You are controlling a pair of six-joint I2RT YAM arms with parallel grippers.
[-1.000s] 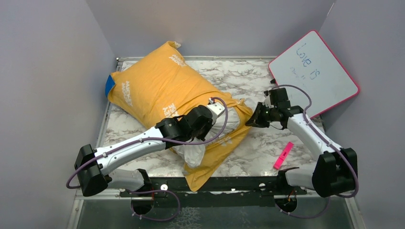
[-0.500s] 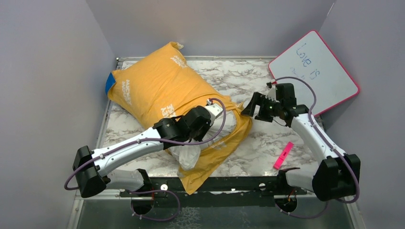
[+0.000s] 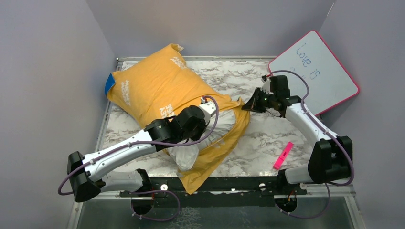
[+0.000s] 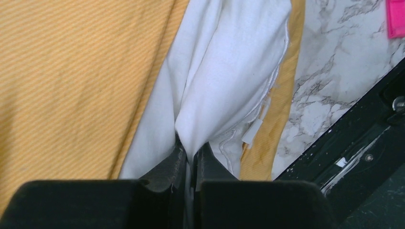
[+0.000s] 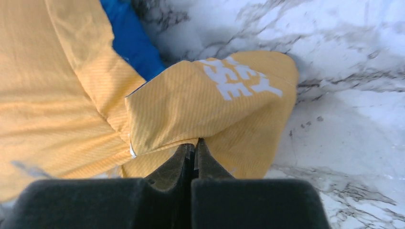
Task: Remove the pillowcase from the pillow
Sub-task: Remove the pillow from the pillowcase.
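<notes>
The orange-yellow pillowcase (image 3: 153, 90) with white lettering lies from the back left to the table's middle, the pillow still inside it. A strip of its blue face (image 5: 129, 43) shows at one edge. The white pillow (image 3: 187, 155) sticks out of the open near end. My left gripper (image 4: 192, 151) is shut on a fold of that white pillow (image 4: 224, 71) fabric. At the right-hand corner of the opening, my right gripper (image 3: 247, 106) is shut on a fold of the pillowcase (image 5: 215, 105), its tips (image 5: 193, 143) pinching the orange cloth.
A pink-edged whiteboard (image 3: 315, 71) leans on the right wall. A pink marker (image 3: 283, 155) lies on the marble table near the right arm's base. The black base rail (image 3: 229, 183) runs along the near edge. Grey walls close in the left, back and right.
My right gripper opened, shifted slightly back and left, then shut on the pillowcase corner, which now rises toward it. My left arm drew slightly toward the near left with the pillow.
</notes>
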